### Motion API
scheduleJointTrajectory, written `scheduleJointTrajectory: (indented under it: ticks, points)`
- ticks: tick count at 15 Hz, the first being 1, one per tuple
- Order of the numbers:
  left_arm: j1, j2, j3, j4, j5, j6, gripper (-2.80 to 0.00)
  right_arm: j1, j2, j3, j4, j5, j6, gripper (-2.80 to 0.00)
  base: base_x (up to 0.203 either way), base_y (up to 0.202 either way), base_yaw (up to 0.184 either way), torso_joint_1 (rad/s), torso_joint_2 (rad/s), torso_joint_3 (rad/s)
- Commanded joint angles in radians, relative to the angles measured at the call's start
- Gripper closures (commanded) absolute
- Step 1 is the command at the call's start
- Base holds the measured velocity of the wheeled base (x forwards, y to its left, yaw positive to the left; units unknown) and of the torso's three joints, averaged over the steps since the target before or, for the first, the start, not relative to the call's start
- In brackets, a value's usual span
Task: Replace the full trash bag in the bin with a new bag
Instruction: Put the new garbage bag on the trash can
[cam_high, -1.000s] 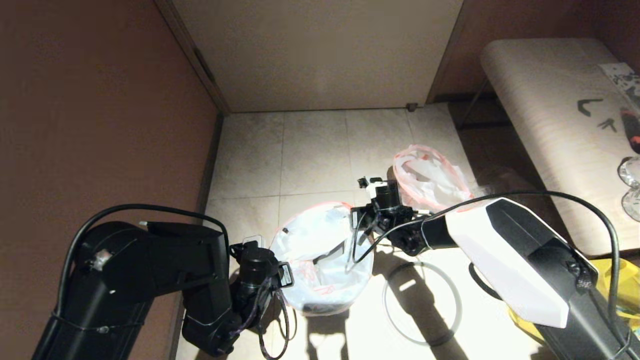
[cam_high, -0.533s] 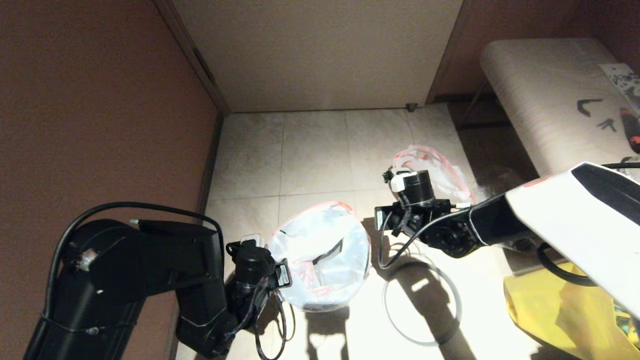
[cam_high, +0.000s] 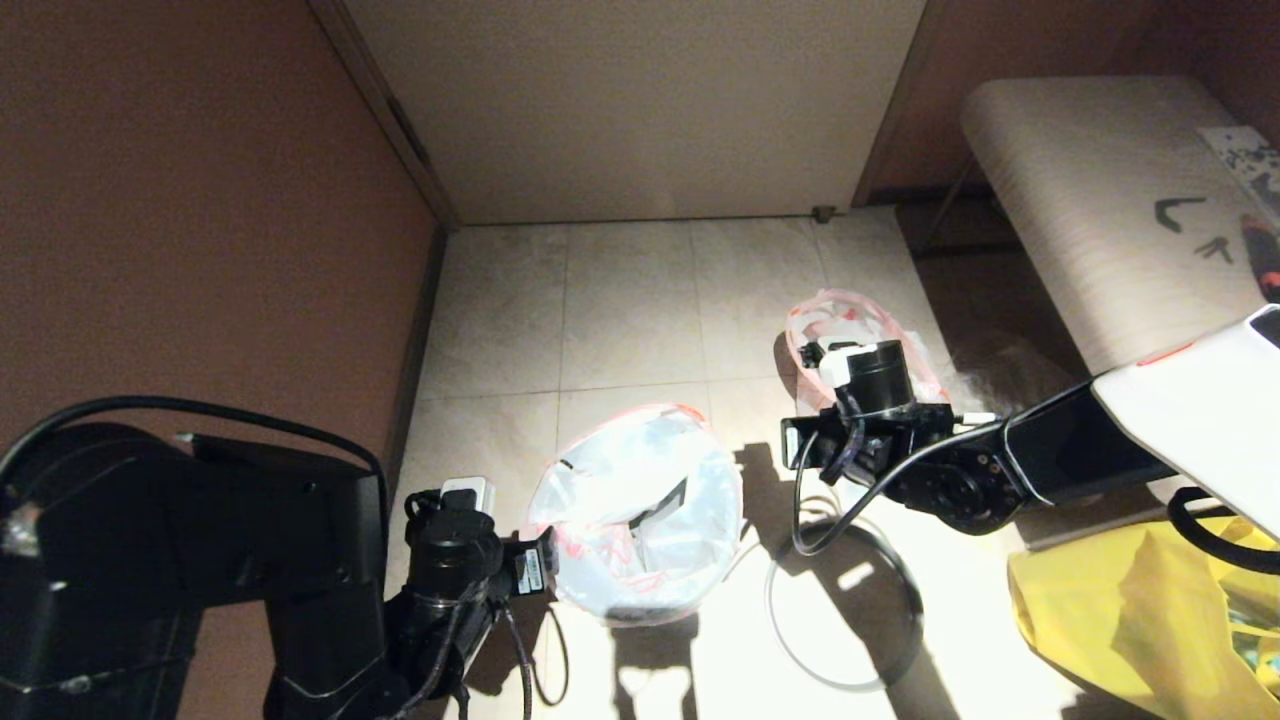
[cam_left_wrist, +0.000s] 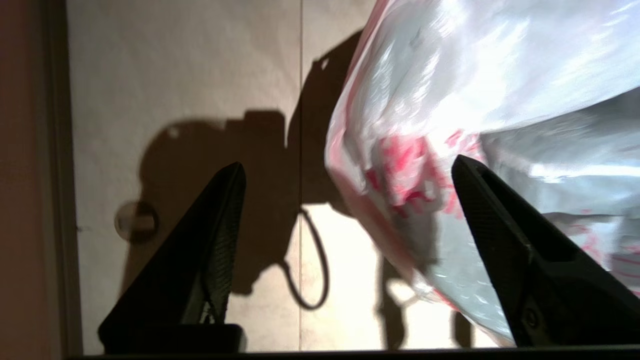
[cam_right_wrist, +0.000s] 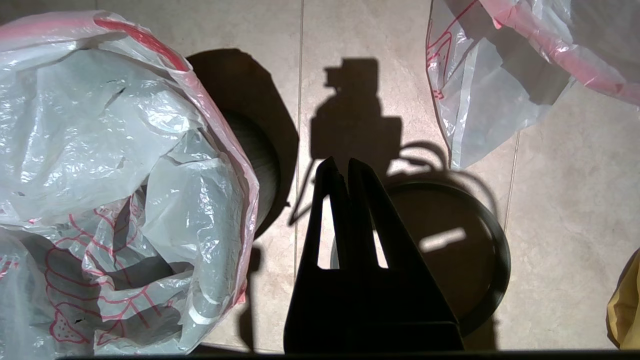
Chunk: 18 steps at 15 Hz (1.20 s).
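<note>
Looks mostly done: got the new bag (cam_high: 635, 510) draped over the bin (cam_right_wrist: 260, 165) with its mouth gaping and the red hem folded out past the wall. Can see the full trash bag (cam_high: 860, 345) out on the floor tiles further back, well apart from the bin, though can't really make out what's in it from here. Left to do, probably: fitting the grey hoop (cam_high: 840, 610), lying flat on the floor just beside the bin. Has the left gripper (cam_left_wrist: 347, 164) low at the bag's side, fingers spread wide, pinching nothing. Has the right gripper (cam_right_wrist: 341, 162) hovering over the hoop, fingers pressed together, empty.
</note>
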Motion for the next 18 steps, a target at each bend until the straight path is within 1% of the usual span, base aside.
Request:
scheduleJointTrajectory:
  ticks: [1, 2, 3, 4, 7, 10, 13, 15, 18]
  points:
    - [-0.032, -0.092, 0.028, -0.001, 0.004, 0.009, -2.8, 0.0, -0.015, 0.003, -0.003, -0.003, 0.002, 0.0, 0.0, 0.0, 0.0, 0.0, 0.0, 0.0]
    - [-0.088, -0.131, 0.017, 0.075, 0.005, 0.012, -2.8, -0.004, -0.015, 0.006, -0.006, -0.009, 0.002, 0.0, 0.0, 0.0, 0.0, 0.0, 0.0, 0.0]
    - [-0.123, -0.146, -0.018, 0.183, 0.006, 0.012, -2.8, -0.006, -0.012, 0.008, -0.018, -0.024, 0.002, 0.0, 0.0, 0.0, 0.0, 0.0, 0.0, 0.0]
    - [-0.138, -0.149, -0.075, 0.254, 0.007, 0.012, 0.0, -0.007, -0.01, 0.015, -0.041, -0.03, 0.002, 0.0, 0.0, 0.0, 0.0, 0.0, 0.0, 0.0]
    - [-0.16, -0.153, -0.229, 0.504, 0.004, 0.014, 0.0, -0.012, -0.01, 0.025, -0.066, -0.029, 0.002, 0.0, 0.0, 0.0, 0.0, 0.0, 0.0, 0.0]
    - [-0.161, -0.068, -0.445, 0.618, 0.001, 0.017, 0.0, -0.015, -0.018, 0.025, -0.087, -0.025, 0.004, 0.0, 0.0, 0.0, 0.0, 0.0, 0.0, 0.0]
    - [-0.164, 0.071, -0.671, 0.786, 0.001, 0.025, 0.0, -0.015, -0.023, 0.03, -0.121, -0.025, 0.006, 0.0, 0.0, 0.0, 0.0, 0.0, 0.0, 0.0]
    - [-0.164, 0.159, -0.758, 0.854, 0.001, 0.027, 0.0, -0.03, -0.018, 0.036, -0.13, -0.025, 0.007, 0.0, 0.0, 0.0, 0.0, 0.0, 0.0, 0.0]
    - [-0.155, 0.264, -0.865, 0.885, 0.004, 0.027, 0.0, -0.049, 0.016, 0.045, -0.185, -0.025, 0.007, 0.0, 0.0, 0.0, 0.0, 0.0, 0.0, 0.0]
